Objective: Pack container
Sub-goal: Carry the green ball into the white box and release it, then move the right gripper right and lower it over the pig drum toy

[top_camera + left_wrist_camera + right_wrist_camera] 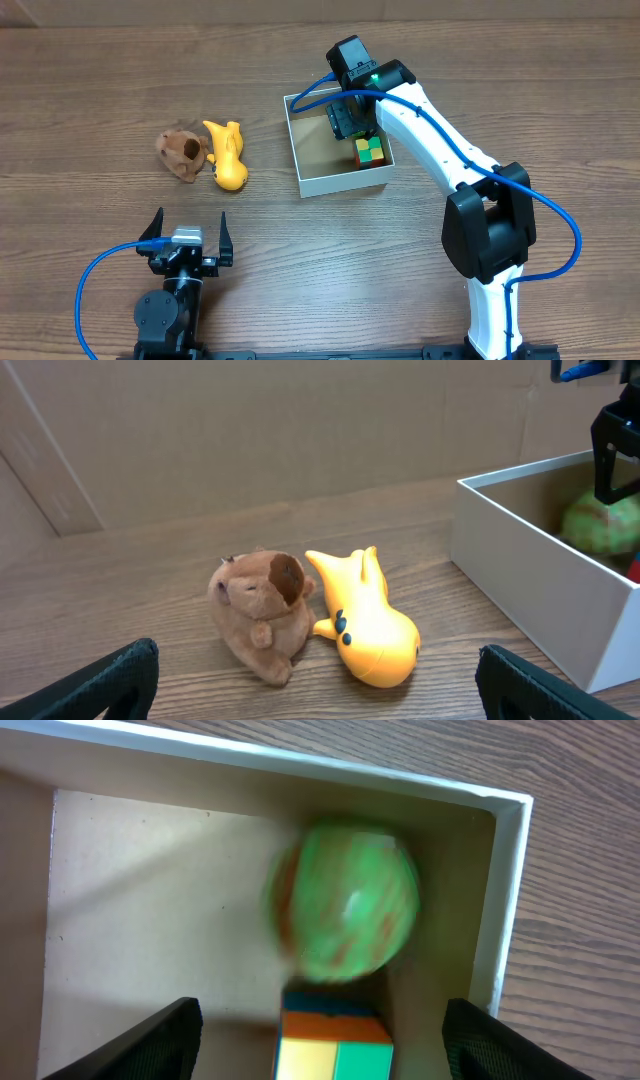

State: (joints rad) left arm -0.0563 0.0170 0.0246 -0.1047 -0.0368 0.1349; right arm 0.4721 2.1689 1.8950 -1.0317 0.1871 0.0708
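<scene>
The container (300, 170) is a square white-walled box with a brown inside. It holds a coloured cube (369, 151) and a green ball (345, 900), which looks blurred in the right wrist view. My right gripper (349, 118) is open and empty above the box, over the cube (335, 1038). A brown plush toy (182, 153) and a yellow toy (227, 156) lie together on the table left of the box. My left gripper (187, 236) is open and empty, near the table's front, facing the two toys (262, 612) (365, 622).
The wooden table (90, 90) carries the box's white wall (530, 585) to the right of the toys in the left wrist view. A brown cardboard backdrop (280, 430) stands behind the table.
</scene>
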